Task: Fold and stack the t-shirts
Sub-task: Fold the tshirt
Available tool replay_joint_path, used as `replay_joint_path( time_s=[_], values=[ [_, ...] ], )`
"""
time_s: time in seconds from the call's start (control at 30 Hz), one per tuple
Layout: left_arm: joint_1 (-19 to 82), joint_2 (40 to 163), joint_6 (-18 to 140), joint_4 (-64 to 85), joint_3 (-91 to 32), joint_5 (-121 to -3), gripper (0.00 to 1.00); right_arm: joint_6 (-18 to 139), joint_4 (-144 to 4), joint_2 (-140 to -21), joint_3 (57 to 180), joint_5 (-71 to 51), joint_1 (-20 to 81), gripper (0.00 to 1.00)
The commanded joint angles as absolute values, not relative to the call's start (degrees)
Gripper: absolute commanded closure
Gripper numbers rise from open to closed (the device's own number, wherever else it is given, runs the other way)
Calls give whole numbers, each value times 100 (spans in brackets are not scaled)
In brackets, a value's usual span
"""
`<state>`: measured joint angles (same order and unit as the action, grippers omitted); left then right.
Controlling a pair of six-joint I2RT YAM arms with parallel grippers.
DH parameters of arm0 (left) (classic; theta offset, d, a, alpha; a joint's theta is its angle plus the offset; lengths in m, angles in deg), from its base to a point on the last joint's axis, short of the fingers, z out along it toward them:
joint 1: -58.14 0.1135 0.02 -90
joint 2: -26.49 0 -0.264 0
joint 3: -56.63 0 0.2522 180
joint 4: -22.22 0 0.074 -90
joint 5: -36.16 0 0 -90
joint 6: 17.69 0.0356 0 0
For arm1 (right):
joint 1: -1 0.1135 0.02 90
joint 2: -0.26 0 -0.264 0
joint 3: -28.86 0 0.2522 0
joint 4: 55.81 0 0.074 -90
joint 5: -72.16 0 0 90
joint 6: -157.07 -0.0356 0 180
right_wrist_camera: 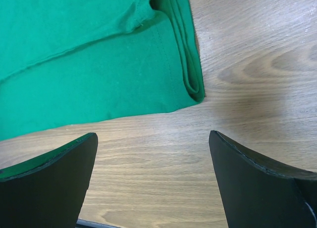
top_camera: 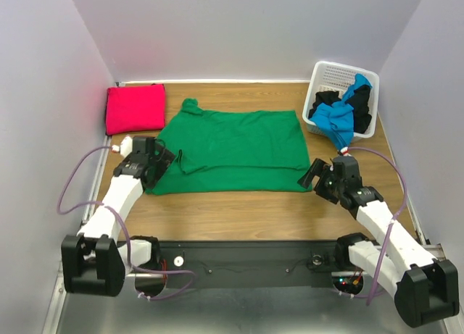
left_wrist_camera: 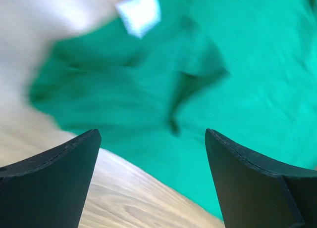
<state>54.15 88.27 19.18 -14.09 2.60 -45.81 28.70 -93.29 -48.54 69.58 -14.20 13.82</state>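
Note:
A bright green t-shirt point(top_camera: 232, 149) lies spread flat on the wooden table, folded over lengthwise. A magenta-red t-shirt point(top_camera: 135, 108) lies folded at the far left. Blue point(top_camera: 341, 117) and black point(top_camera: 324, 102) t-shirts hang out of the white basket. My left gripper point(top_camera: 164, 162) is open over the green shirt's near left corner point(left_wrist_camera: 148, 89). My right gripper point(top_camera: 313, 176) is open and empty just off the shirt's near right corner point(right_wrist_camera: 190, 89), above bare wood.
The white lattice basket point(top_camera: 330, 77) stands at the far right corner. White walls close in the table on three sides. A black rail point(top_camera: 239, 261) runs along the near edge between the arm bases.

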Motion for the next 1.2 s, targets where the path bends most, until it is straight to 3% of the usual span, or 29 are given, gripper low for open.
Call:
replay_joint_path(
  time_s=[0.0,0.53,0.83,1.17],
  values=[
    [4909,9650,2123,-974,-238,-4892,1,2919,-9277,-4940,7312,-1599,1410,0],
    [4566,11885,2449,-253,-1276,-5515,1,2971,-9277,-5072,7321,-1897,1410,0],
    [4548,12229,2467,-121,-1540,-5630,2,2963,-9277,-5142,7365,-2021,1410,0],
    [4548,12958,2634,-191,-2752,-5490,2,2998,-9277,-5151,7373,-2100,1410,0]
  ],
)
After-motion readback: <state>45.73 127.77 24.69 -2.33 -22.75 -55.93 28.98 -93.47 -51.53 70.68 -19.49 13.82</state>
